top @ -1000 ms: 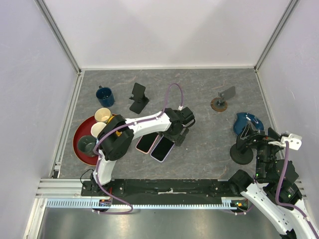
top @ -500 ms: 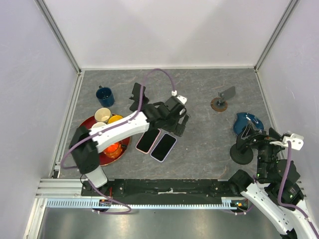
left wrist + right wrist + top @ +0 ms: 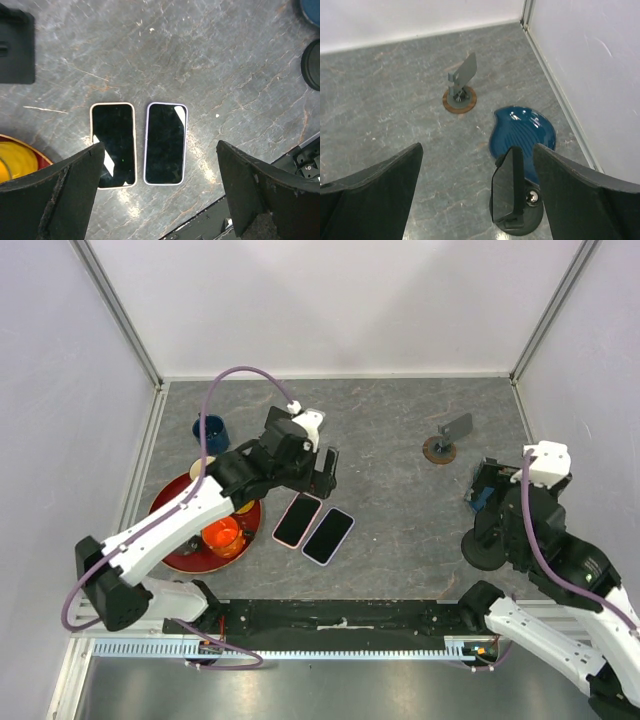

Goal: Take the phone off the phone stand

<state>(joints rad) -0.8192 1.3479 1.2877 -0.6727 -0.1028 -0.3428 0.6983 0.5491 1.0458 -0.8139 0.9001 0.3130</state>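
Observation:
Two phones lie flat and face up, side by side on the grey table: a pale-cased phone point(image 3: 297, 520) point(image 3: 113, 145) and a lilac-cased phone point(image 3: 329, 535) point(image 3: 165, 143). My left gripper point(image 3: 326, 472) point(image 3: 160, 200) hangs open above them, touching neither. An empty black phone stand point(image 3: 15, 47) sits behind it, partly hidden by the arm in the top view. My right gripper point(image 3: 488, 488) point(image 3: 477, 195) is open over a black round-based stand point(image 3: 487, 545) point(image 3: 512, 195), whose plate stands upright well below the fingers, untouched. A small stand on a brown disc point(image 3: 445, 440) point(image 3: 461, 85) holds nothing.
A red tray point(image 3: 175, 550) at the left carries cups, one of them orange point(image 3: 222, 537). A dark blue mug point(image 3: 210, 432) stands behind it. A blue shell-shaped dish point(image 3: 525, 130) lies right behind the black round-based stand, near the right wall.
My left gripper has pulled up and back to the left, away from the phones, and opened fully. My right arm has turned a little, still over the round-based stand.

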